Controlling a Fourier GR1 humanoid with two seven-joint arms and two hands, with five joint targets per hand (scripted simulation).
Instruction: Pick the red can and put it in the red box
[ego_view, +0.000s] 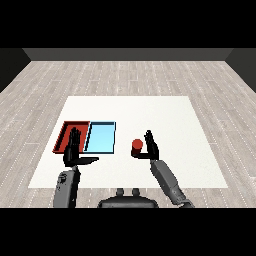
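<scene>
A red can (137, 147) stands upright on the white table (150, 115), right of the two trays. My right hand (150, 146) sits just to its right, fingers pointing up and thumb reaching toward the can's base; the fingers are straight and not wrapped around it. The red tray (65, 133) lies at the left, with the light blue tray (101, 137) touching its right side. My left hand (73, 150) is held open over the red tray's near edge, fingers straight and thumb pointing right, hiding part of that tray.
Both trays hold nothing that I can see. Bare white tabletop stretches behind the trays and out to the right of the can. Grey plank floor surrounds the table.
</scene>
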